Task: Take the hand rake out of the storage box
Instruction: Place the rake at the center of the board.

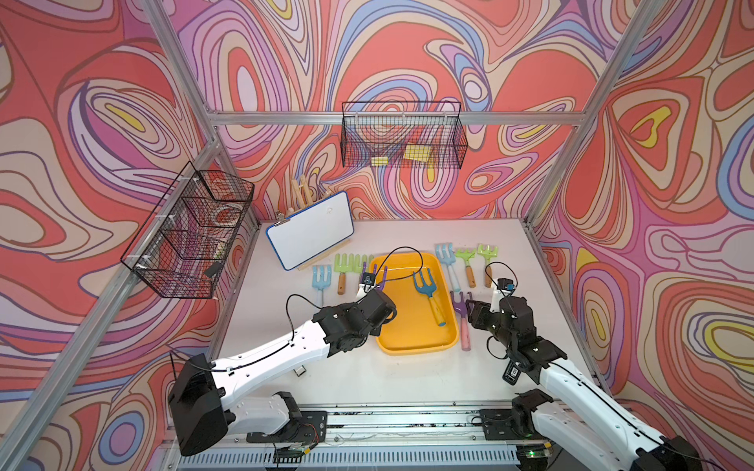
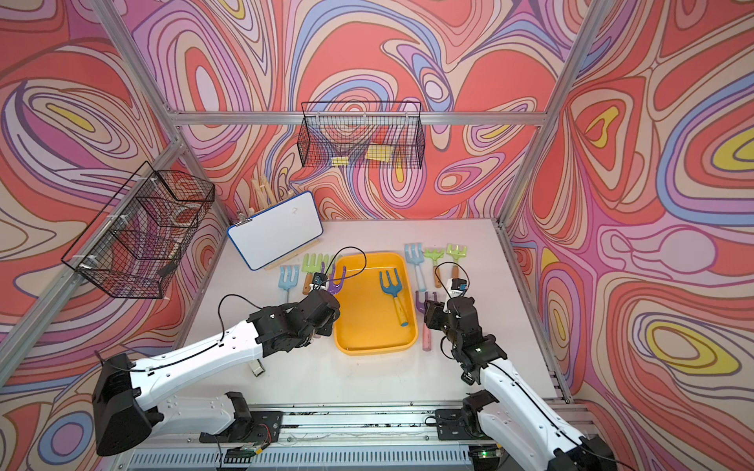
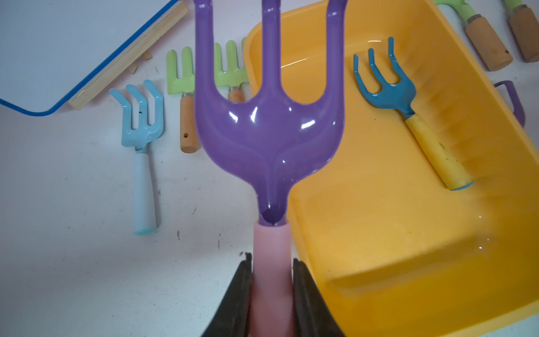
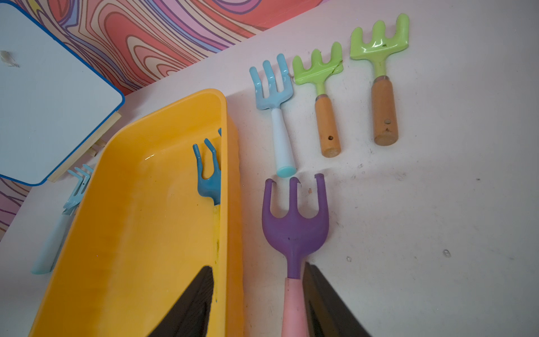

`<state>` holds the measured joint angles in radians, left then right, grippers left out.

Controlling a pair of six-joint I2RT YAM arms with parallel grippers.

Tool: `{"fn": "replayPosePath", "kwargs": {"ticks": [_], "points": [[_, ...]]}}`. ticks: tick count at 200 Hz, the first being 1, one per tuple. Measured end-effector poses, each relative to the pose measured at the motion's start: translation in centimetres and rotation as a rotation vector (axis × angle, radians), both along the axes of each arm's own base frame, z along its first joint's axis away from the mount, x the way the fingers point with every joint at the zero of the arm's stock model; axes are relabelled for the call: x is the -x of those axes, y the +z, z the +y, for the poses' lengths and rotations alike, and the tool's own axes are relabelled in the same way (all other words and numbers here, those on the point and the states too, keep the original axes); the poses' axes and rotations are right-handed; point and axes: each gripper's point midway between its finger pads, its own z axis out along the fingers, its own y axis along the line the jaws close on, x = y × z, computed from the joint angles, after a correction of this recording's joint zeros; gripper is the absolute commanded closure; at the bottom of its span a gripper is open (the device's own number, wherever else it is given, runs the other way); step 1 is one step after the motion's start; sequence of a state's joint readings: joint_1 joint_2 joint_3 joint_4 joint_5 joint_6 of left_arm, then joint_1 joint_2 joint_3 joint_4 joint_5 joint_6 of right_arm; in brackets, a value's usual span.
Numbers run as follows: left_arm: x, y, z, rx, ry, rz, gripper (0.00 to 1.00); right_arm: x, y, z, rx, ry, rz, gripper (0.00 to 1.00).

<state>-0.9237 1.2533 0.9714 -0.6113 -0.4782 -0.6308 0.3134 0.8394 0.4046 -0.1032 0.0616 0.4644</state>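
The left gripper (image 3: 271, 259) clamps the pink handle of a purple rake (image 3: 269, 131), tines crossing the box (image 3: 379, 233) rim, a hold that suits lifting it clear. The right gripper (image 4: 258, 267) stands half open, jaws either side of the handle of a 2nd purple rake (image 4: 294, 227), gripping nothing. Centre of a top view, a dark-blue rake (image 1: 423, 283) lies in the box.

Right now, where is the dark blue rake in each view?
Top view: dark blue rake in the storage box, right half.
Top view: the same place.
Left wrist: whole rake on the box floor.
Right wrist: head shows, handle mostly hidden behind the box wall.
Shared landmark: the yellow-orange box.
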Motion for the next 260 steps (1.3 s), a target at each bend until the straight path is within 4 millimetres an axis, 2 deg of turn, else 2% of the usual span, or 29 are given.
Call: {"fn": "replayPosePath", "kwargs": {"ticks": [80, 149, 202, 260], "points": [[0.8, -2.8, 4.0, 0.005, 0.078, 0.062, 0.85, -0.1, -0.6, 0.2, 0.003, 0.007, 0.021, 0.46], [1.2, -5.2, 5.0, -0.013, 0.097, 0.121, 0.85, -0.1, -0.7, 0.2, 0.003, 0.01, 0.026, 0.46], [1.2, -7.7, 5.7, -0.031, 0.12, 0.179, 0.85, -0.1, -0.8, 0.3, 0.002, 0.016, 0.029, 0.46], [1.2, -9.4, 6.3, -0.022, 0.142, 0.222, 0.85, -0.1, -0.8, 0.4, 0.001, 0.017, 0.029, 0.47]]}}
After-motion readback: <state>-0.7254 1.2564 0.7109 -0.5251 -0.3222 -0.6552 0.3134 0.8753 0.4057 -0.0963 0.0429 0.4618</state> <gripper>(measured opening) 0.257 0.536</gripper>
